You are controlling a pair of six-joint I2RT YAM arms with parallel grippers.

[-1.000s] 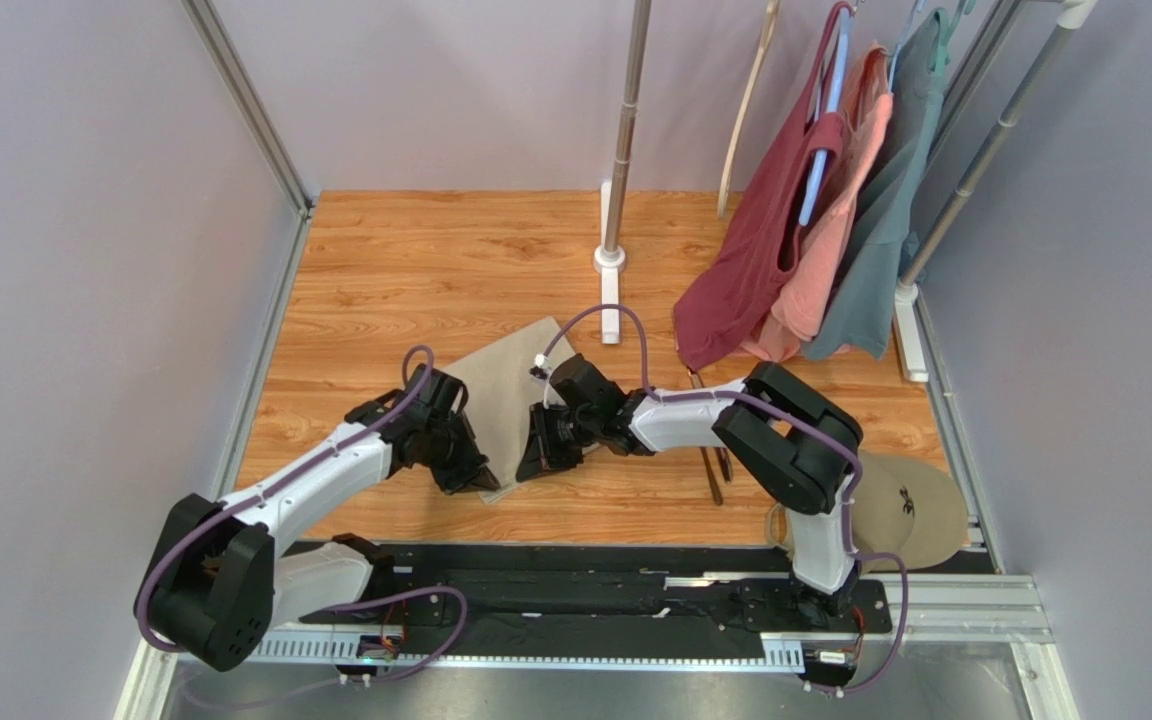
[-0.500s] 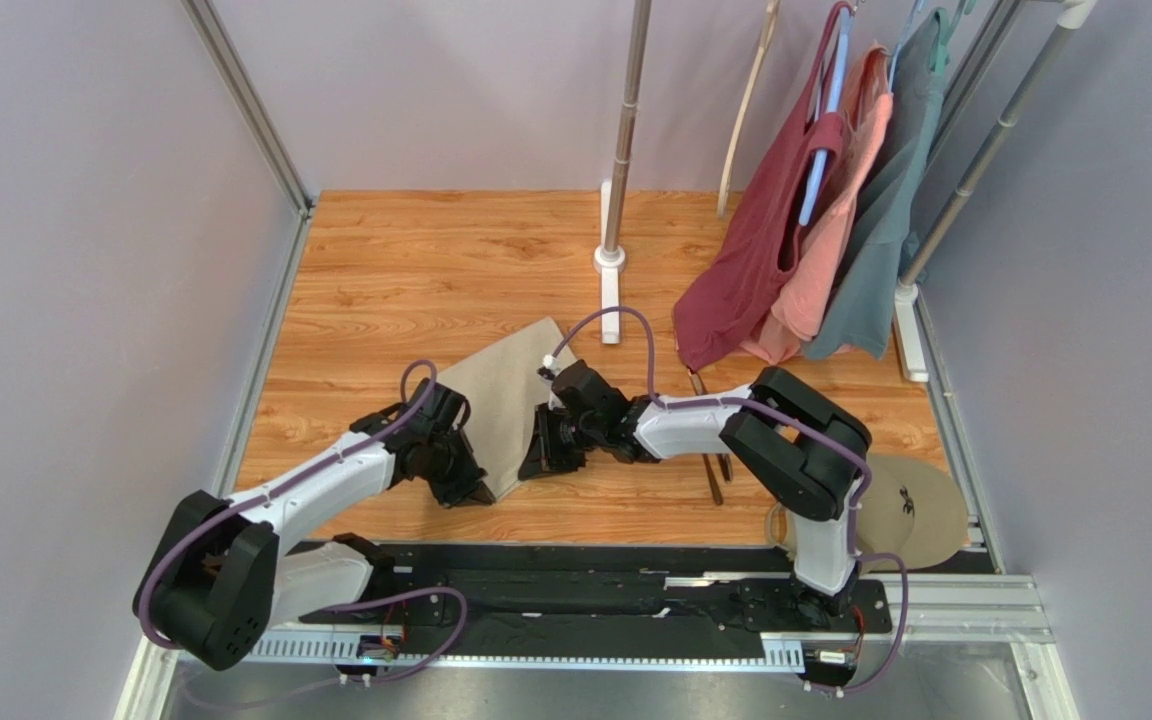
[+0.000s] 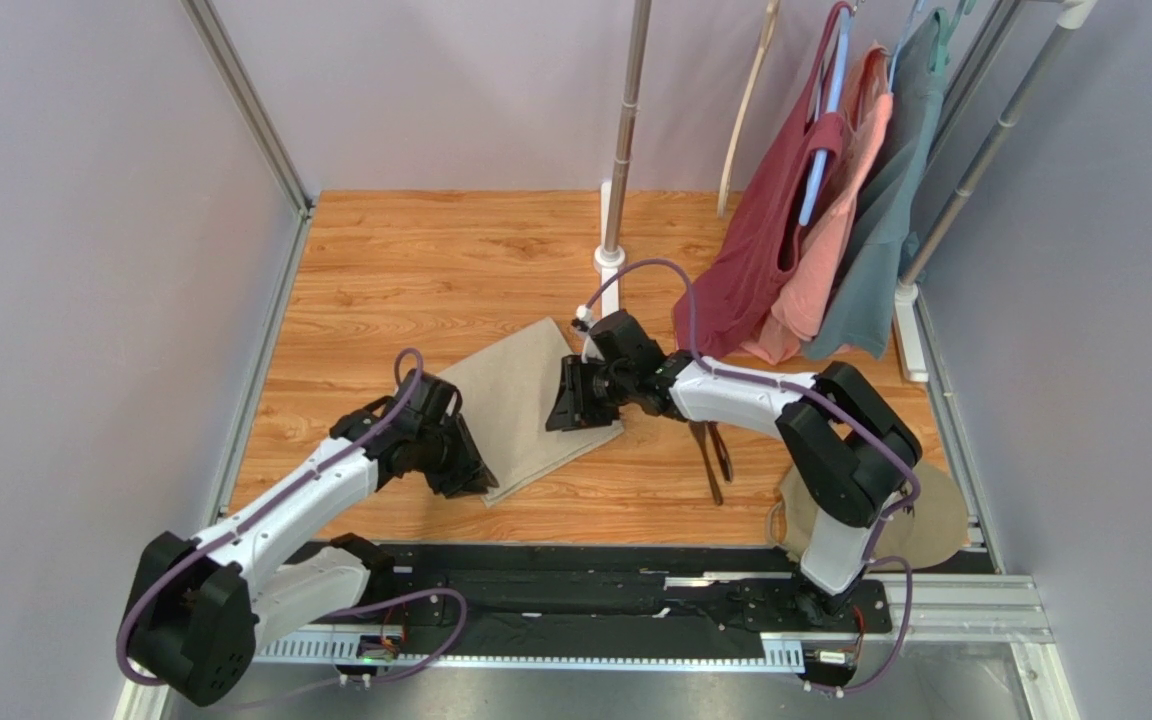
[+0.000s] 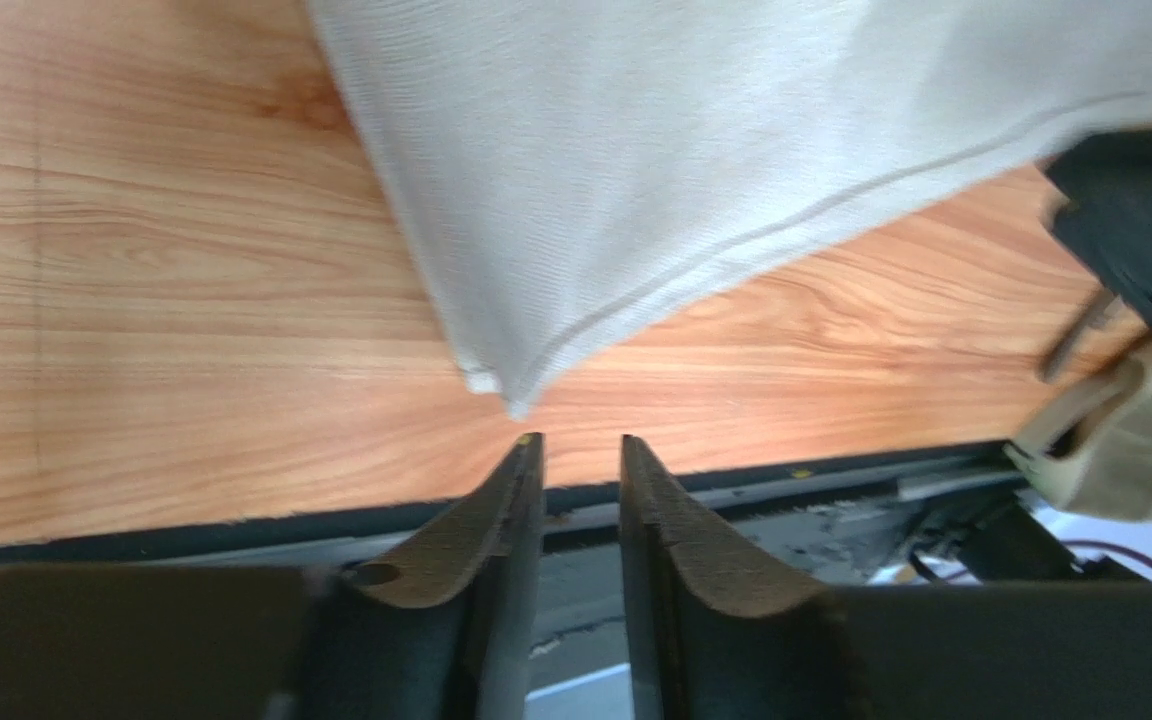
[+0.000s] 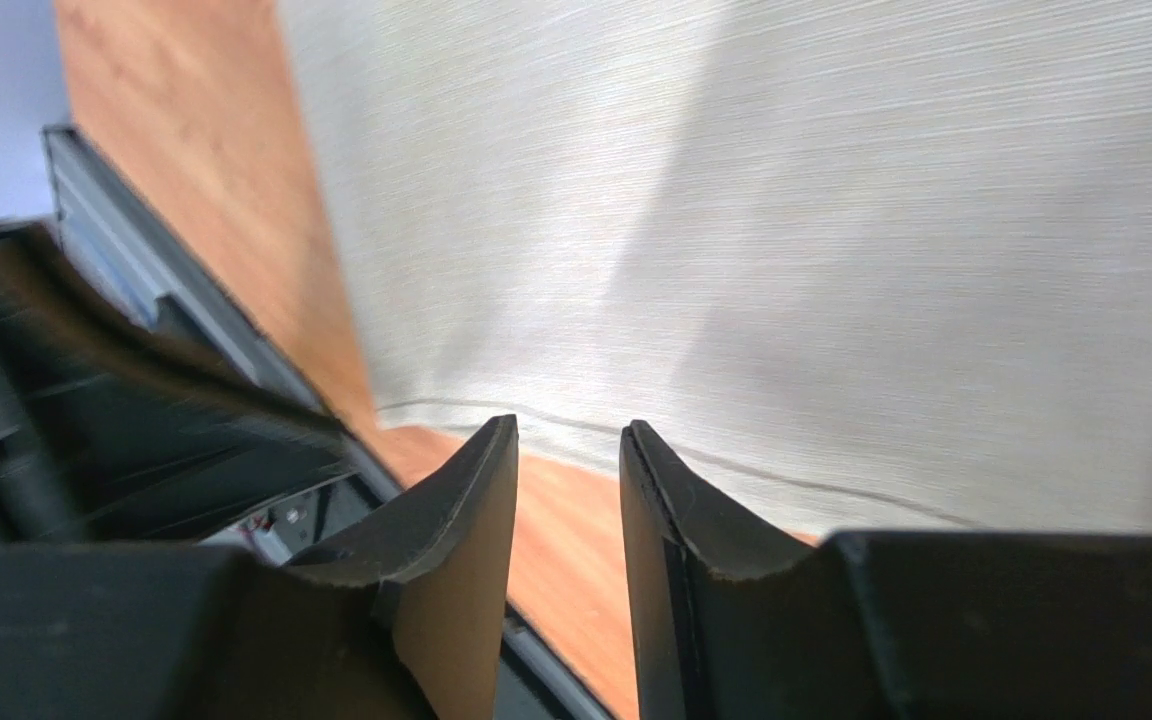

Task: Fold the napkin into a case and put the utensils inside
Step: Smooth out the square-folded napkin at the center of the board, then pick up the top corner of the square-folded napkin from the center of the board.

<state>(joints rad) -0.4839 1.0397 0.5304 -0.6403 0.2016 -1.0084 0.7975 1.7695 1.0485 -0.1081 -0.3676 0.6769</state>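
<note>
Flanking napkin (image 3: 515, 398): left hand (image 4: 579, 446), right hand (image 5: 567, 431), both narrow, empty; utensils (image 3: 711, 450) just right, garments (image 3: 800, 255) behind.

Beige-tan napkin (image 3: 519, 402) is lying flat and diagonal on the wooden counter (image 3: 432, 255). Slim dark utensils (image 3: 713, 455) are lying together to its right, apart.

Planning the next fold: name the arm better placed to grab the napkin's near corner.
Left, probably. The left gripper sits just short of that corner of the napkin, jaws slightly apart, empty; the right gripper is over its right edge.
</note>
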